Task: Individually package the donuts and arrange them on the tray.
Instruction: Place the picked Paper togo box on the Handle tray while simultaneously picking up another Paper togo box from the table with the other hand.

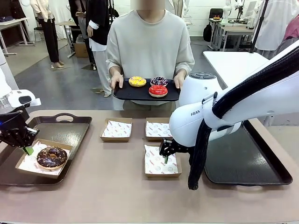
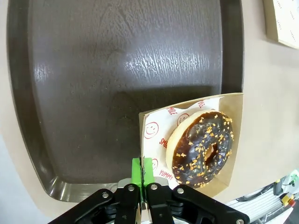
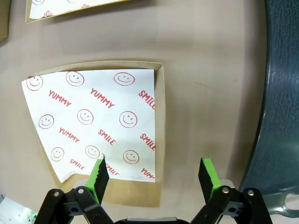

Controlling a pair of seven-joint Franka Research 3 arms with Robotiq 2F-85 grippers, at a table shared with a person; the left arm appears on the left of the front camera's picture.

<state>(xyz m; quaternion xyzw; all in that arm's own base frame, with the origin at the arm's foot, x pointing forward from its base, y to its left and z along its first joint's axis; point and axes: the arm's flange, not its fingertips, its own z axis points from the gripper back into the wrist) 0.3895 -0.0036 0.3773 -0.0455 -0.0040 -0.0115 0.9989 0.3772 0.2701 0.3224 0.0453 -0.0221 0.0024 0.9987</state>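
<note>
Chocolate donut (image 2: 202,148) boxed on the tray (image 2: 117,70): left gripper (image 2: 141,170)'s jaws, pinching its box (image 2: 236,122), should release; right gripper (image 3: 153,172)'s jaws gape over an empty box (image 3: 159,140).

A person (image 1: 149,44) holds a black tray (image 1: 128,95) bearing three donuts (image 1: 158,90).

i think this is a robot lab in an open hall. far beyond my right gripper (image 1: 166,154), behind the person (image 1: 149,51), i see a bare grey floor (image 1: 60,88) and plain work tables (image 1: 238,29). the big white robot arm (image 1: 196,121) above this gripper also fits such a place.
</note>
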